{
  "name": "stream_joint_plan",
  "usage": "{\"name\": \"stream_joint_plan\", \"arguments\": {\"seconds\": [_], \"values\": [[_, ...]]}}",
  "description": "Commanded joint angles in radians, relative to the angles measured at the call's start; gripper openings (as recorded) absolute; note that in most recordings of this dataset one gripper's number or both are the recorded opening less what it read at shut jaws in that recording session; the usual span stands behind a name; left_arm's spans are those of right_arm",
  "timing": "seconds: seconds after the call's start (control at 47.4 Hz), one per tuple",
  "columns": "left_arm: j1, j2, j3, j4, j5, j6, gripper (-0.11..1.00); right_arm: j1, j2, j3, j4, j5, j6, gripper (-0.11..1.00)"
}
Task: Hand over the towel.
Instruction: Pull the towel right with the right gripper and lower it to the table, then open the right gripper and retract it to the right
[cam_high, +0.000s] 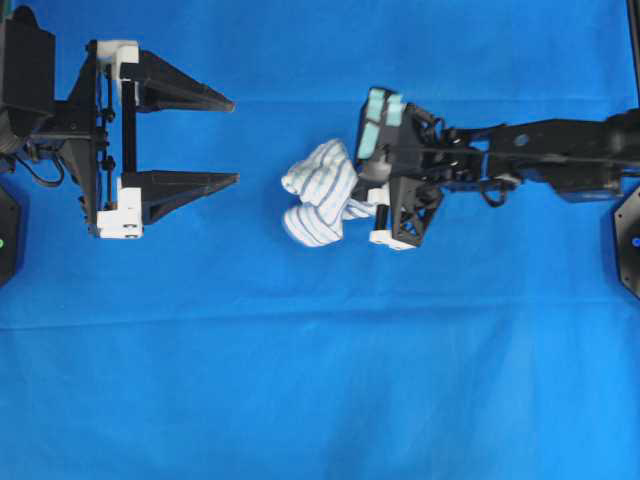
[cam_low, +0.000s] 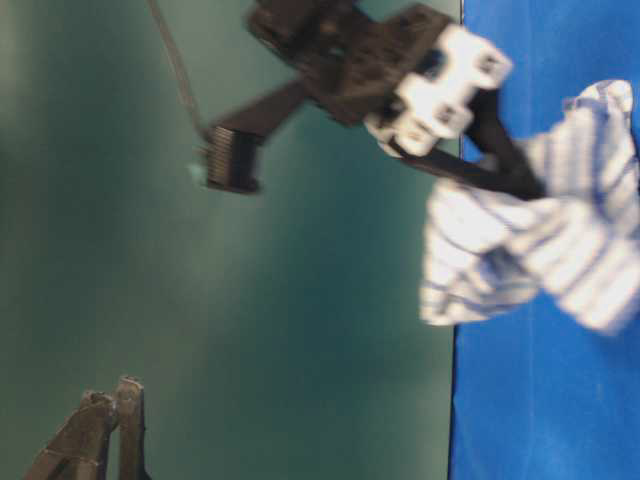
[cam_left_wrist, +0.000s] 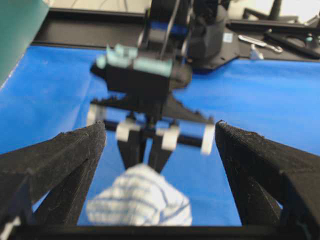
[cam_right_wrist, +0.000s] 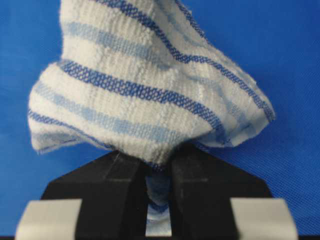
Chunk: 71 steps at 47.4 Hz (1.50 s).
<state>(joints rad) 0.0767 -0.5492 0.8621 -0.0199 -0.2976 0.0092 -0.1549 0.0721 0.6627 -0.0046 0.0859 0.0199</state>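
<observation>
In the overhead view the right gripper's (cam_high: 362, 205) fingertips are hidden under the towel (cam_high: 318, 192), and its arm runs off the right edge. The left gripper (cam_high: 233, 141) is cut off at the left edge, its two black fingers, white mounts and black frame showing. The table-level view is blurred: the right gripper (cam_low: 520, 175) shows as a dark smear against the towel (cam_low: 530, 240), and only the tips of the left gripper (cam_low: 105, 420) rise from the bottom edge.

The right wrist view shows what the others do not: the two black fingers (cam_right_wrist: 195, 185) pressed together on a fold of the towel (cam_right_wrist: 140, 85), with a strip of cloth visible in the narrow gap between them. The left wrist view looks between the left gripper's (cam_left_wrist: 160, 150) spread fingers, apart from the towel (cam_left_wrist: 140, 200), which hangs from the right gripper (cam_left_wrist: 146, 160) facing it. The towel's lower edge is cut off by the gripper's bar.

Overhead, the towel lies between the two grippers, over the blue sheet (cam_high: 320, 380).

No writing can be read in any view.
</observation>
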Motion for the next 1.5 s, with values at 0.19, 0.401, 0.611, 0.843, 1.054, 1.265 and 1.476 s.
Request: {"name": "stream_joint_plan", "arguments": {"seconds": [0.19, 0.401, 0.611, 0.843, 1.054, 1.265, 1.476], "values": [[-0.011, 0.002, -0.017, -0.002, -0.009, 0.003, 0.90, -0.003, 0.066, -0.031, 0.003, -0.005, 0.003, 0.12], [-0.015, 0.002, -0.015, -0.002, -0.009, 0.003, 0.90, -0.002, 0.066, -0.040, 0.003, 0.002, 0.003, 0.12], [-0.015, 0.002, -0.017, -0.002, -0.009, 0.003, 0.90, -0.002, 0.064, -0.048, 0.003, -0.005, 0.012, 0.28], [-0.017, -0.002, -0.012, -0.002, -0.009, 0.003, 0.90, -0.009, -0.083, -0.028, -0.002, 0.008, 0.012, 0.71], [-0.021, -0.005, -0.012, -0.002, -0.009, 0.003, 0.90, -0.009, -0.337, 0.029, -0.021, -0.031, 0.009, 0.71], [-0.028, -0.005, -0.011, -0.002, -0.009, 0.003, 0.90, 0.000, -0.558, 0.143, -0.023, -0.173, 0.002, 0.71], [-0.029, -0.005, -0.009, -0.002, -0.009, 0.003, 0.90, 0.028, -0.733, 0.245, -0.041, -0.253, -0.003, 0.71]]}}
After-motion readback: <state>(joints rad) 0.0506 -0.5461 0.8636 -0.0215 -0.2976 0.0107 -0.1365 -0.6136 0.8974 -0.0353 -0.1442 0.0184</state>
